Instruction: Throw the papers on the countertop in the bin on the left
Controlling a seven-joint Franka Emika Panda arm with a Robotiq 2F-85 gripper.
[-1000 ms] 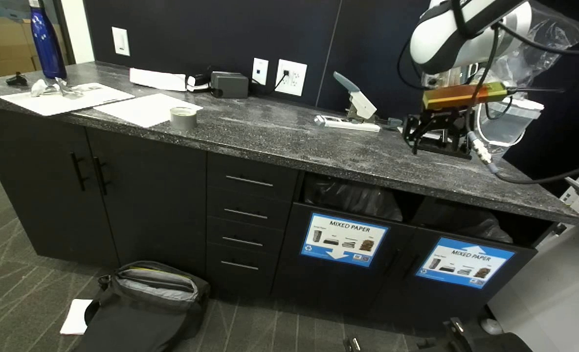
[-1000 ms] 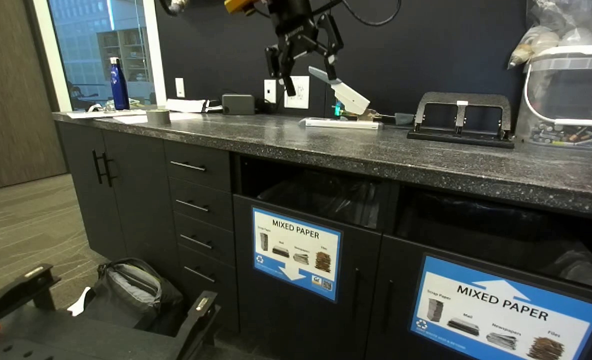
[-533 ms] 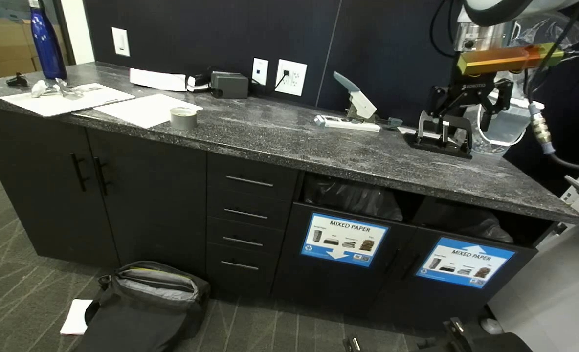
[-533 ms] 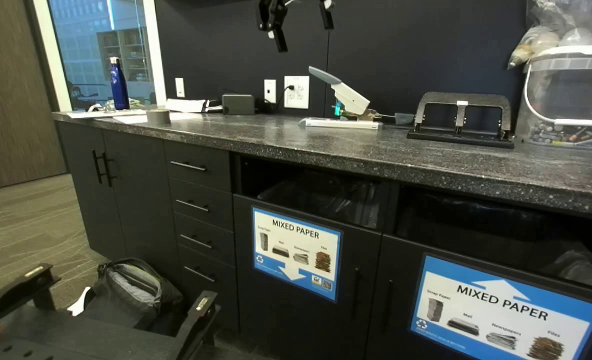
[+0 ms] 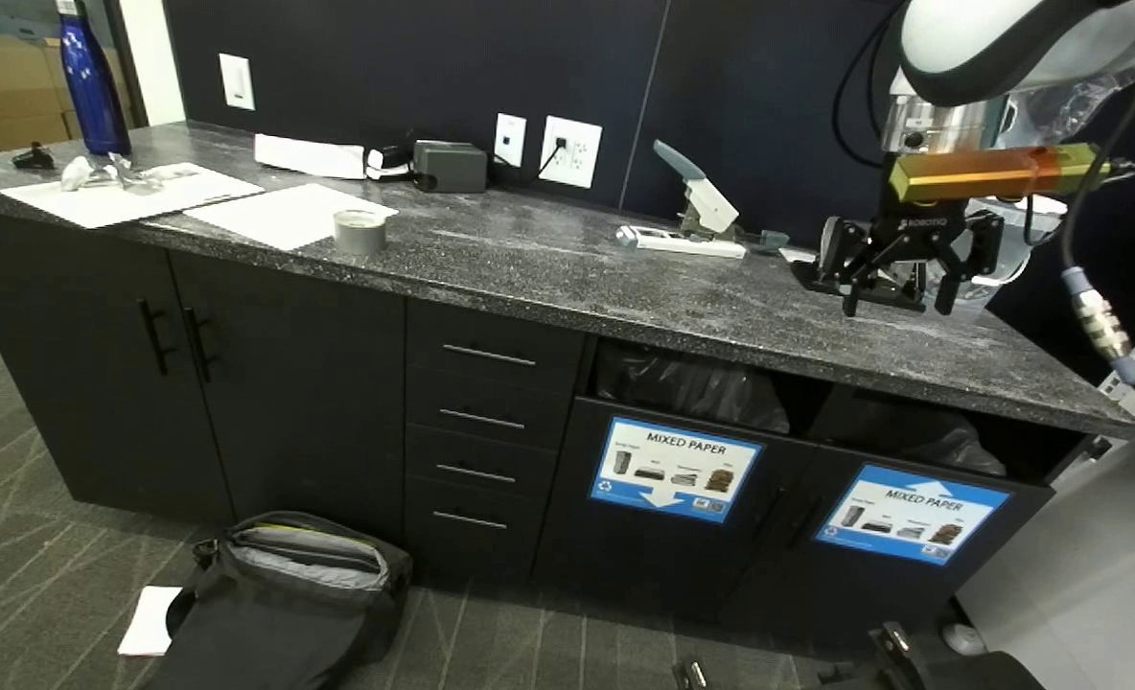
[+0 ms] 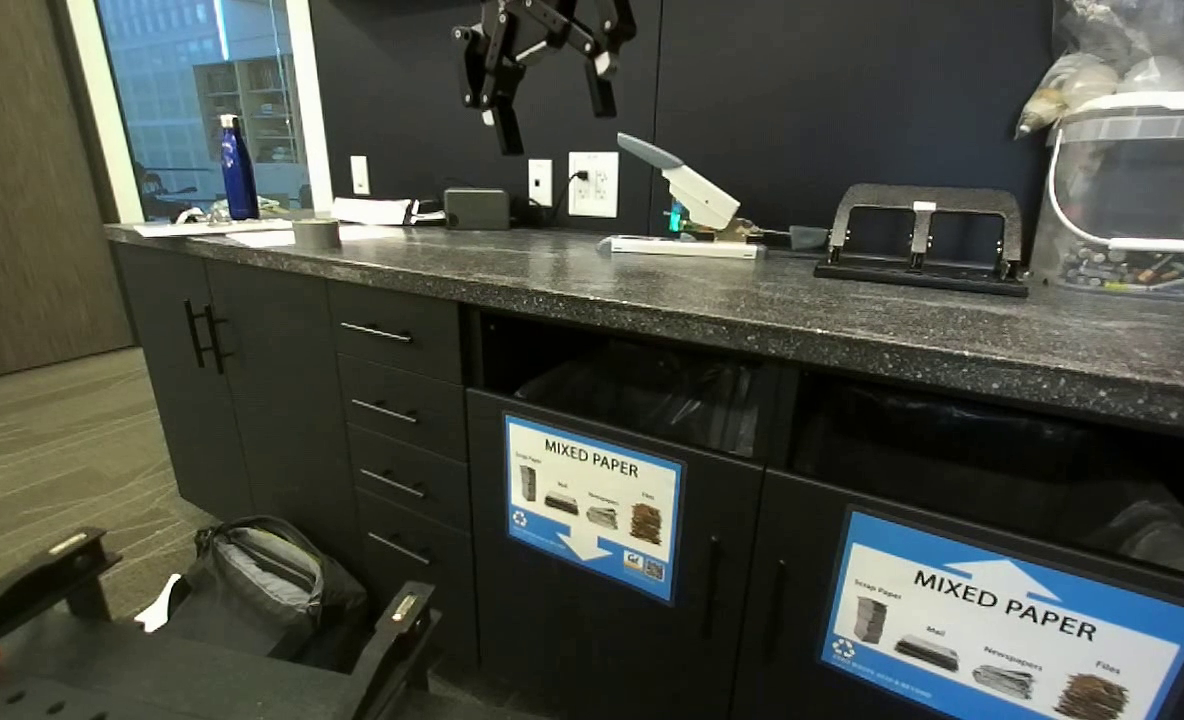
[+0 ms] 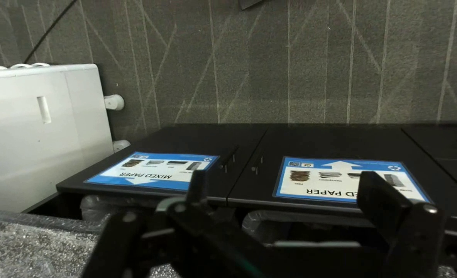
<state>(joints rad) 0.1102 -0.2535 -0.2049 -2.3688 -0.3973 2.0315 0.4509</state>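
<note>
Crumpled white papers (image 5: 77, 173) lie on a flat sheet at the far left end of the dark speckled countertop (image 5: 567, 273). They look small and partly hidden beside the bottle in an exterior view (image 6: 192, 215). The left bin (image 5: 692, 383) is a dark opening with a clear bag, above a blue label. My gripper (image 5: 898, 305) hangs in the air near the counter's right part, well apart from the papers. Its fingers stand wide apart with nothing between them, also in the wrist view (image 7: 282, 187), where the left bin's bag (image 7: 257, 222) shows behind them. The wrist view shows no papers.
A stapler (image 5: 706, 211), a hole punch (image 6: 922, 235) and a clear bucket (image 6: 1132, 200) stand on the counter. Farther left are a tape roll (image 5: 359, 232), a grey box (image 5: 450, 166) and a blue bottle (image 5: 93, 81). The right bin (image 5: 913, 431) adjoins the left one.
The gripper has turned and shifted, first rising and then coming down again over the last half second. It stays open throughout. Papers and other objects have not moved.
</note>
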